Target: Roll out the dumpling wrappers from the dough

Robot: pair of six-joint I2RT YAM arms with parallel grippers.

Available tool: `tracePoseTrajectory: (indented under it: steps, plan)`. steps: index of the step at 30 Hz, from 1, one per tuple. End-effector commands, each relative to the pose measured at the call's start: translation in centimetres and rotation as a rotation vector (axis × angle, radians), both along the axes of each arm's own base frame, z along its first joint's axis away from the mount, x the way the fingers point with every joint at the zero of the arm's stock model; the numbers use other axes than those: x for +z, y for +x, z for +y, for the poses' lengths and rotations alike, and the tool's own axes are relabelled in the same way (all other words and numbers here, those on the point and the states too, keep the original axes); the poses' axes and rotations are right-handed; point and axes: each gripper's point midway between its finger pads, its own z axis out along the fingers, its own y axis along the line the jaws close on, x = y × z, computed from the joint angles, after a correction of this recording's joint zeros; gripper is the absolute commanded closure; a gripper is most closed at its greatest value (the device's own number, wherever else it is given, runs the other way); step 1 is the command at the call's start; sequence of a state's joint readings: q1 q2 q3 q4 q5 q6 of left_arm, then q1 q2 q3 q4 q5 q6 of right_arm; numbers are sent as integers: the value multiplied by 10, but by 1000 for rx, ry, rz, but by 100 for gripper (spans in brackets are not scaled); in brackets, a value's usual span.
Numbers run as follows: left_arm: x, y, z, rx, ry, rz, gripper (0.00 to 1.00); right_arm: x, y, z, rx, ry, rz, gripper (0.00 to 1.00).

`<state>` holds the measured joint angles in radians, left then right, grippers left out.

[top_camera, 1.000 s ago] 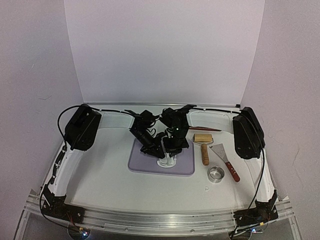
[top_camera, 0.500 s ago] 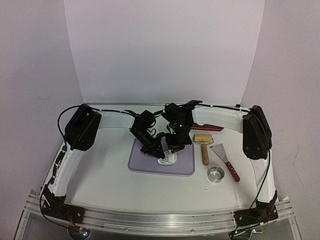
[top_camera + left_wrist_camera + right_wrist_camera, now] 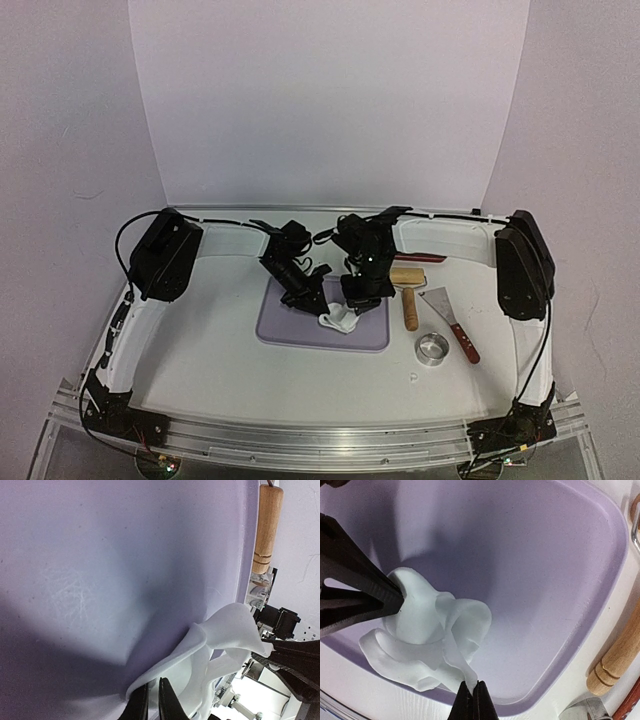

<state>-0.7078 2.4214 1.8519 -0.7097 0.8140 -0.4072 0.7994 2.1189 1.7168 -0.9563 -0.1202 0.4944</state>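
Dough (image 3: 430,640): crumpled sheet at purple mat's (image 3: 530,555) near edge.
Left hand (image 3: 150,702): clamped on one edge.
Right hand (image 3: 472,700): pinched shut on another.
Advice: draw apart slowly, flattening sheet untorn.

The dough (image 3: 338,322) sits on the mat (image 3: 287,326), at its near edge. On the surface (image 3: 220,360), right of the mat, lies the roller (image 3: 408,292). The scraper (image 3: 455,325) lies farther right, and the ring cutter (image 3: 432,349) lies before them.
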Motion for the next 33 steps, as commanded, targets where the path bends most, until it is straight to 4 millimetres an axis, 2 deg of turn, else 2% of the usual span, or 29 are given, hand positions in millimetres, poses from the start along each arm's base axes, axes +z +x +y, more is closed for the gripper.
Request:
tracePoseTrajectory:
  steps: [1, 10, 33]
  plan:
    - [-10, 0, 11, 3, 72, -21, 90, 27, -2, -11, -17, -2, -59, 100]
    - [-10, 0, 12, 6, 76, -25, 90, 31, -5, -17, -29, -9, -64, 100]
    - [-10, -2, 15, 2, 83, -32, 91, 37, -25, -49, -44, -74, -68, 100]
